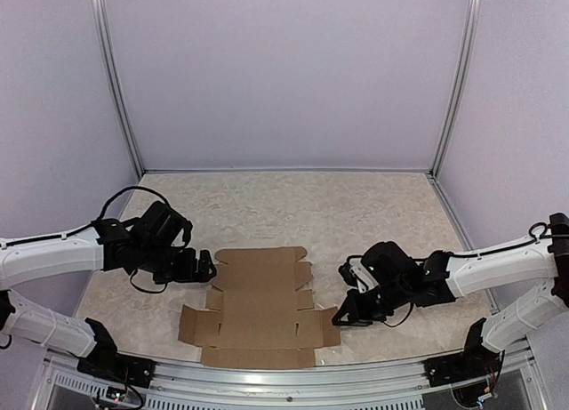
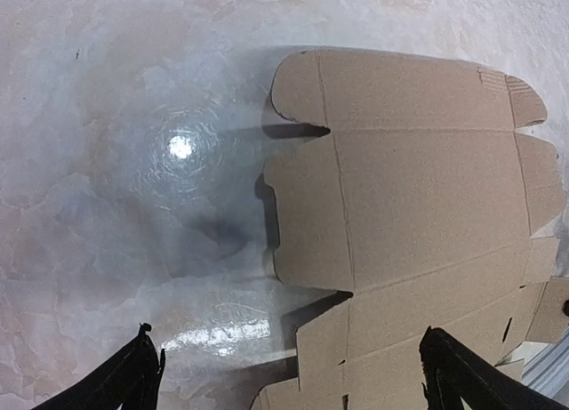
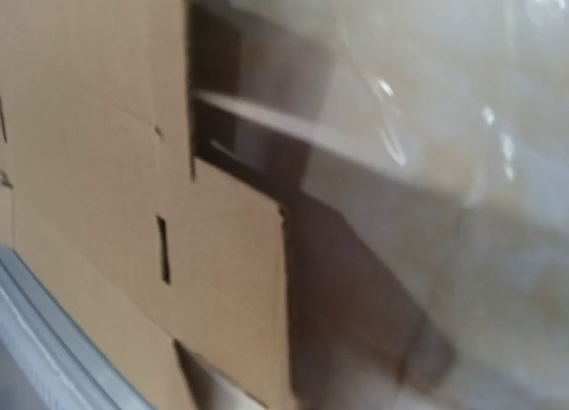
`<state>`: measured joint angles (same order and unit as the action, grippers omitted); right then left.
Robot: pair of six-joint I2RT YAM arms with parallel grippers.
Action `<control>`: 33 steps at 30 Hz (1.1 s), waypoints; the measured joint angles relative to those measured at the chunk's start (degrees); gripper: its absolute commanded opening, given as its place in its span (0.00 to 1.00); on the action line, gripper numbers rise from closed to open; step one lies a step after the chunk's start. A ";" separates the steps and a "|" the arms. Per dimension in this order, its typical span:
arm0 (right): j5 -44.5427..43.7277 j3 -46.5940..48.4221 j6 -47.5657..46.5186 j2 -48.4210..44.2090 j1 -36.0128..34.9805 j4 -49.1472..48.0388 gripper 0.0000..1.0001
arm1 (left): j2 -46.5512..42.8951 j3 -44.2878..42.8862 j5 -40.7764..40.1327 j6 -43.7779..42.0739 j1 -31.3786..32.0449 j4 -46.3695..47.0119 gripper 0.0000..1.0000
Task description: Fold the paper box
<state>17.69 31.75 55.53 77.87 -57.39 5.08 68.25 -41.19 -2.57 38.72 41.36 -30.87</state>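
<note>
A flat, unfolded brown cardboard box blank [image 1: 260,305] lies on the marbled table near the front edge. My left gripper [image 1: 208,269] hovers at the blank's left edge. In the left wrist view its black fingertips [image 2: 133,381] stand wide apart and empty [image 2: 293,388], with the blank [image 2: 418,205] ahead and to the right. My right gripper [image 1: 342,295] sits low at the blank's right side flap, its fingers closed and nothing between them. The right wrist view is blurred. It shows the slotted flap [image 3: 222,259] close up and no fingers.
The table's metal front rail [image 1: 284,374] runs just below the blank and also shows in the right wrist view [image 3: 53,339]. Plain walls and two upright posts [image 1: 120,90] enclose the back. Bare marbled table [image 1: 293,210] lies beyond the blank.
</note>
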 measured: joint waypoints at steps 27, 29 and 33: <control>-24.46 44.57 -45.44 18.69 7.19 43.98 0.00 | -1.31 -14.19 -6.49 -6.67 0.24 -8.24 0.99; -26.93 47.98 -49.66 21.27 7.32 45.44 0.00 | -1.31 -14.19 -6.49 -7.02 0.26 -8.24 0.99; -30.16 53.18 -59.98 26.45 7.32 47.60 0.00 | -1.36 -14.19 -6.49 -7.28 0.33 -8.22 0.99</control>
<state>-12.47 84.93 -4.45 104.31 -50.06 52.69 66.89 -55.37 -9.06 31.44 41.69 -39.09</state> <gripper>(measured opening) 0.005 0.988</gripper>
